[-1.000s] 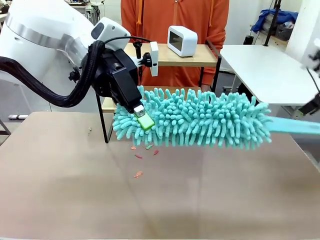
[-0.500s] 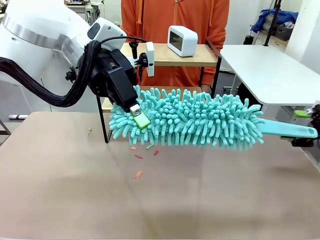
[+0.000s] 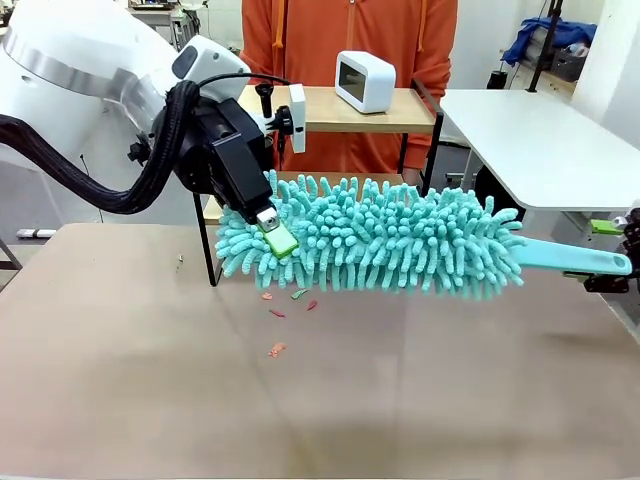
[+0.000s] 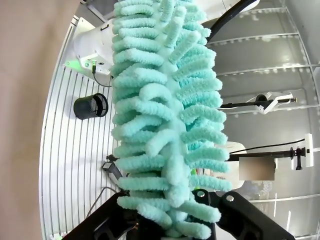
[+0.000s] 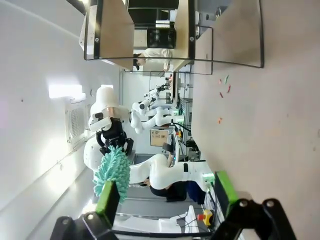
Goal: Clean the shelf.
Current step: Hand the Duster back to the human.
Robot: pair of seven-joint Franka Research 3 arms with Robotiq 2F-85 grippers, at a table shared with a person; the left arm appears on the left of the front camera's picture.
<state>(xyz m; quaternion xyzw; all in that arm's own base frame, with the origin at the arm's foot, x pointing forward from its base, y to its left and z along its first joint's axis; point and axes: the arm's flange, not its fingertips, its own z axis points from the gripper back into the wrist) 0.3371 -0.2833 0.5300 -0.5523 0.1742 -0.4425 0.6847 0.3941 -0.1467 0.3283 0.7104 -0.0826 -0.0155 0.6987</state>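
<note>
The shelf stands at the table's far side, its top board carrying a small white device. Its lower board is mostly hidden behind a fluffy teal duster. My left gripper is shut on the duster's left end and holds it level in front of the shelf. In the left wrist view the duster rises from between the closed fingers of that gripper. The duster's flat handle reaches right to my right gripper, which stands open at its end. The right wrist view shows this gripper open, the shelf sideways.
Small red and green crumbs lie on the brown table below the duster. A person in an orange top stands behind the shelf. A white table sits at the back right.
The duster has shifted left with my left gripper, so the handle's end now shows. My right gripper has opened off the handle and sits lower at the right edge.
</note>
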